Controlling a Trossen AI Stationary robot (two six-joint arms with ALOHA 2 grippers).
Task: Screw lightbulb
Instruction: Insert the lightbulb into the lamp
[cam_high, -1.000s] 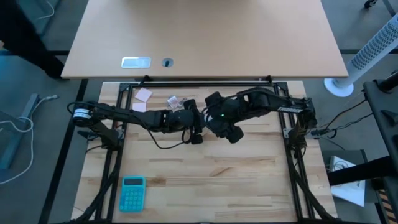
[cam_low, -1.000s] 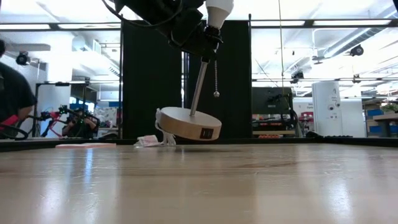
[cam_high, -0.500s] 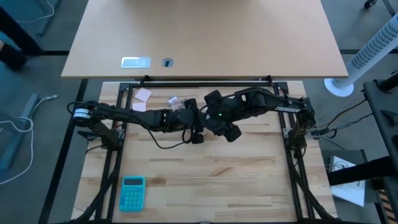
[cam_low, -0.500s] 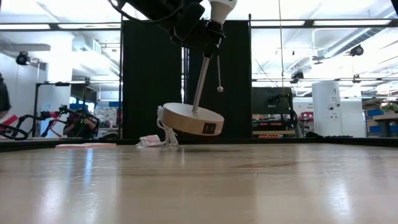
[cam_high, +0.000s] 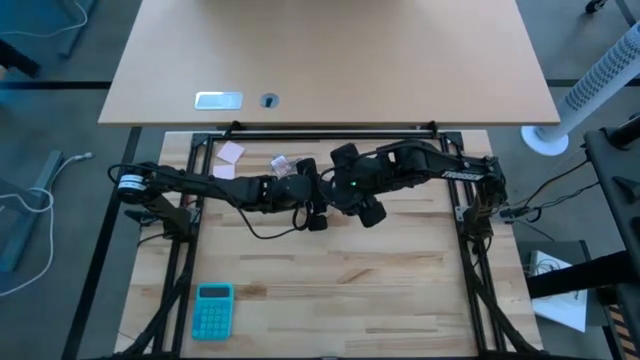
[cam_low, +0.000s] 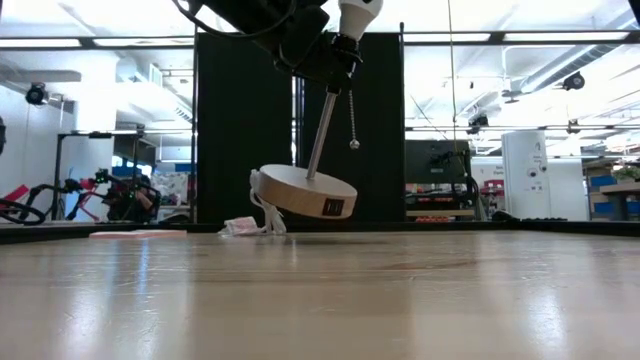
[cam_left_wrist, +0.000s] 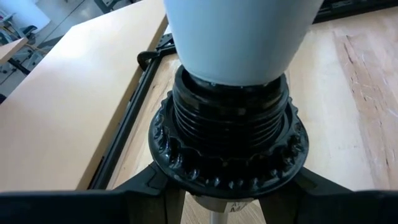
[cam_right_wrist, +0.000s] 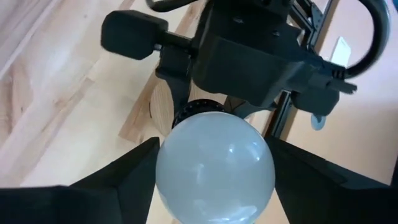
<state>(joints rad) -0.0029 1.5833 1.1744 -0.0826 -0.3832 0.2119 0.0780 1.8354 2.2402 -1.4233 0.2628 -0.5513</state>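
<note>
Lamp is off the tabletop (cam_low: 400, 300) and tilted: left gripper (cam_left_wrist: 230, 186) has its fingers clamped on the black socket (cam_left_wrist: 229, 143) collar, wooden disc (cam_low: 304, 192) hanging low on the thin stem (cam_low: 322, 135), pull chain (cam_low: 352, 120) dangling beside it. The lightbulb (cam_right_wrist: 215, 165) sits base-down in the socket mouth, right gripper (cam_right_wrist: 215, 186) closing its fingers on either side of the glass; in the low view the bulb is at the very top edge, right above the socket. In the high view both wrists meet at mid-table, just in front of the crumpled wrapper (cam_high: 280, 163). Risks, as I read it: the whole assembly is held in the air at an angle, so if the right wrist's axis isn't lined up with the socket axis the thread can cross and jam; torque from turning can also spin the socket in the left fingers or swing the disc, since nothing braces it. Grip on smooth round glass is marginal, so the fingers may slip rather than turn the bulb, or squeeze too hard. I can't tell how many threads are engaged. Versus one second ago: the lamp sits a bit higher and shifted slightly to the right in the low view, the disc's tilt is about the same, and the bulb is tucked closer to the top edge. The teal calculator (cam_high: 212, 309) is untouched.
</note>
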